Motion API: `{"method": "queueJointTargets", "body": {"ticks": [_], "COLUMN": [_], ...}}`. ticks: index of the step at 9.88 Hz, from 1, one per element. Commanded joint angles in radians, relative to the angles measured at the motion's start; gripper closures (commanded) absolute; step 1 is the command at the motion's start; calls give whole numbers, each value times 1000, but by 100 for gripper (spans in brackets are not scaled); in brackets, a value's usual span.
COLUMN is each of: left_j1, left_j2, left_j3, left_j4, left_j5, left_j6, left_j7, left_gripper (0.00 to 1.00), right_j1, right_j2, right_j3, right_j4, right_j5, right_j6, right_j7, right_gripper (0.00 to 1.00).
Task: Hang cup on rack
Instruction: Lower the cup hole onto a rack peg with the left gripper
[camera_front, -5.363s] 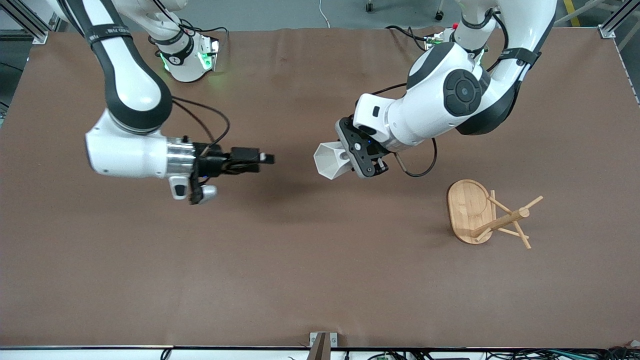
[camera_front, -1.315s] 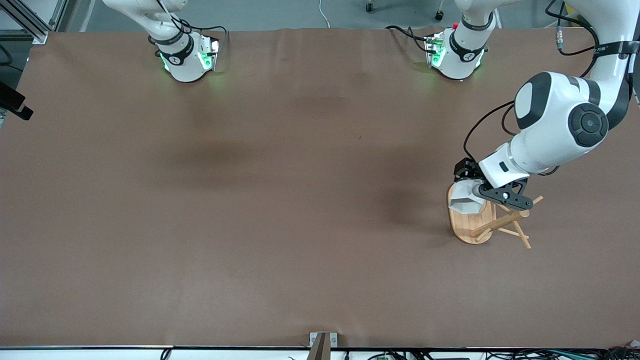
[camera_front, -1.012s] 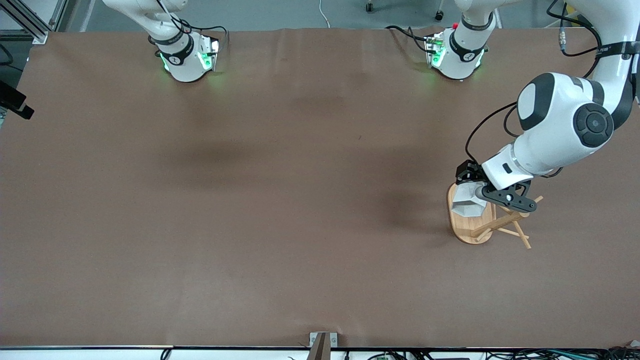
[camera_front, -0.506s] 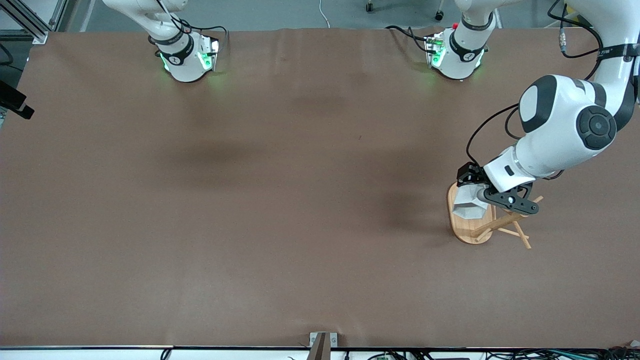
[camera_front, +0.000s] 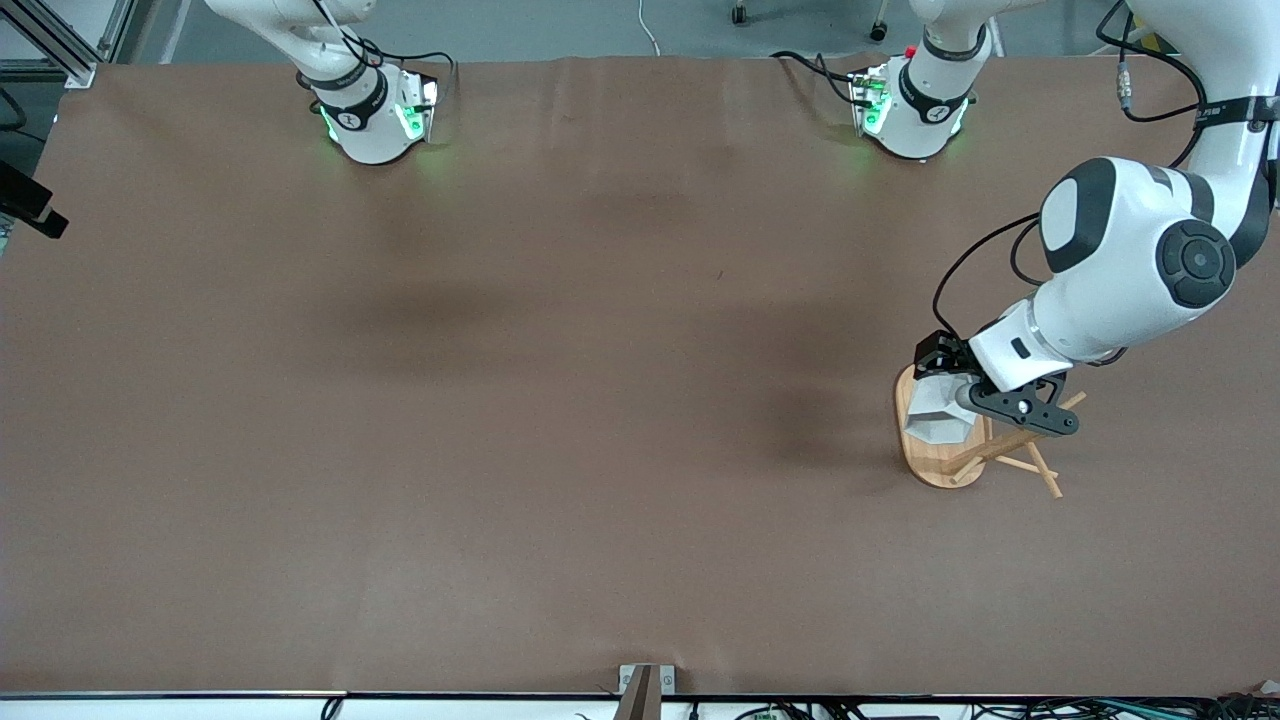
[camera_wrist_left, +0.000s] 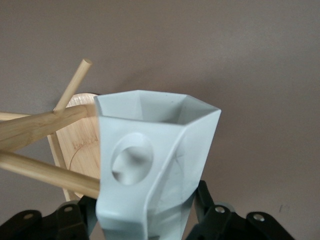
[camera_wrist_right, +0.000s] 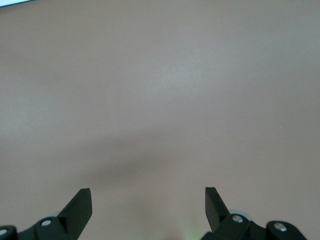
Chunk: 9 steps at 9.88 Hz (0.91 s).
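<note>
Clamped on the white faceted cup (camera_front: 937, 412), our left gripper (camera_front: 958, 392) now hangs over the bamboo rack (camera_front: 925, 462) toward the left arm's end of the table, and over the last second or so we see it has crept a little lower and closer to the rack's post, with the cup sliding from the upper part of the oval base toward its middle in the front view. A few seconds back the same gripper carried the cup out over the middle of the table, so the carry is done and we are into the fine part. From the left wrist view, the cup (camera_wrist_left: 150, 165) sits with its open mouth at the top of the view, its blocky handle with the round hole turned toward the rack's pegs; one peg (camera_wrist_left: 47, 172) ends right at the handle's edge, though we cannot tell whether it has entered the hole. We judge the threading is close but not finished, so the grip should hold until the peg is clearly through. Our right gripper (camera_wrist_right: 147, 202) waits with its fingers spread wide and nothing between them, over bare table.
</note>
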Motion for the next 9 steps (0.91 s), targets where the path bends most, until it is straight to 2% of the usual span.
{"method": "queueJointTargets", "body": {"ticks": [1, 5, 8, 9], "left_j1": [2, 7, 7, 7], "left_j2": [27, 42, 53, 53], "left_j3": [22, 44, 55, 55], "left_j4": [-3, -2, 0, 0], "left_j5": [-17, -17, -17, -19], "left_j6": [10, 16, 34, 34], "left_j7": [69, 83, 83, 83], "left_gripper": [99, 99, 92, 57], "right_j1": [4, 4, 2, 2], "right_j2": [3, 3, 3, 3], "right_j3": [-7, -7, -9, -7], "right_j4": [13, 13, 11, 11], "right_j5": [9, 9, 9, 9], "right_j6": [-13, -13, -14, -14], "right_j7": [-6, -6, -6, -6], "right_gripper": [0, 0, 0, 0]}}
